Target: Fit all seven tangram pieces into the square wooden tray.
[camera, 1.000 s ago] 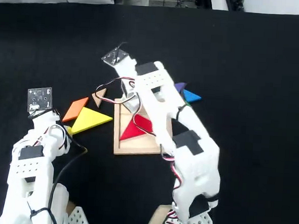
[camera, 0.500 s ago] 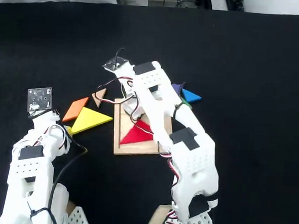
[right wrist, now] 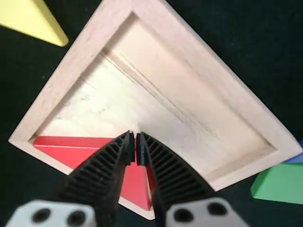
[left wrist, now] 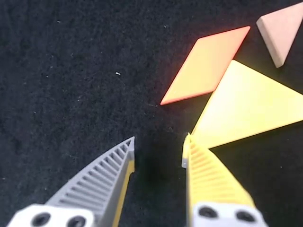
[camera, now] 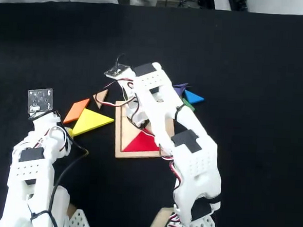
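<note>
Pieces of a tangram lie spread over a black table, seen from above. At far left, the left gripper hangs low over bare cloth with its two fingers spread apart, holding nothing; one fingertip is just beside a corner of the yellow triangle. An orange parallelogram touches that triangle's far edge, and a small tan triangle sits near both. In the middle lies the square wooden tray. A red triangle lies flat inside it, against the rim nearest the arms' bases. The right gripper is above the tray floor, fingers pressed together and gripping nothing. Just right of the tray cluster a purple piece, a blue triangle and a green piece.
</note>
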Controlling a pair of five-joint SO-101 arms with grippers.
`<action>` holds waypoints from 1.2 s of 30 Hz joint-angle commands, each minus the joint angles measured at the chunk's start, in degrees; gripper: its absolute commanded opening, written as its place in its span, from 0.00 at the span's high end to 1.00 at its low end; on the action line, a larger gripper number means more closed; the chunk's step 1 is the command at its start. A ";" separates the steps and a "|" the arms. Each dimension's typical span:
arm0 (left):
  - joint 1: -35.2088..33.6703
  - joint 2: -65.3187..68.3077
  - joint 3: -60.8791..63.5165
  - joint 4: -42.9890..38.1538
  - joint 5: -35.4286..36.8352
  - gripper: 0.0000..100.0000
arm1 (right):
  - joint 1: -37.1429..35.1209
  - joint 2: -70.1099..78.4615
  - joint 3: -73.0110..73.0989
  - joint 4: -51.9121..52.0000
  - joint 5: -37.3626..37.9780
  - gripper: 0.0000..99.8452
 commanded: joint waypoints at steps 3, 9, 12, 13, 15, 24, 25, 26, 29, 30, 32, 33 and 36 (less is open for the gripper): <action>0.75 -0.88 -0.48 -1.23 0.53 0.83 | -0.53 -14.64 -0.22 1.05 -0.44 0.99; -0.40 -1.14 -1.80 -0.62 0.97 0.83 | 1.32 -33.71 4.88 0.88 -0.44 0.99; -1.01 -3.08 -3.30 2.29 4.13 0.82 | 5.01 -40.92 11.21 0.26 -0.35 0.99; -0.22 -4.04 -3.30 3.08 6.07 0.82 | 6.59 -42.59 14.11 -0.70 -0.35 0.99; 1.54 -6.24 -2.68 4.57 8.26 0.82 | 10.29 -45.32 20.09 -2.73 -0.44 0.99; 4.18 -20.84 5.93 5.36 -7.03 0.82 | 16.70 -53.14 48.48 -20.13 -0.62 0.99; 4.18 -22.77 5.76 5.45 -8.62 0.82 | 16.70 -53.76 51.21 -23.30 -1.49 0.99; 4.26 -24.44 5.23 5.71 -10.20 0.82 | 16.70 -54.11 53.76 -26.73 -2.81 0.99; 8.22 -26.46 -1.01 13.45 -15.74 0.82 | 16.88 -54.55 59.56 -35.34 -6.68 0.99; 11.12 -25.93 -4.09 17.14 -18.02 0.82 | 16.97 -54.55 60.44 -36.66 -7.74 0.99; 16.57 -22.51 -10.24 23.38 -21.63 0.82 | 16.97 -54.55 60.79 -37.01 -9.76 0.99; 18.24 -19.52 -13.58 24.70 -21.89 0.82 | 16.97 -54.55 60.97 -37.01 -10.99 0.99; 18.59 -6.33 -23.60 24.62 -19.60 0.82 | 17.05 -54.55 61.05 -37.10 -13.36 0.99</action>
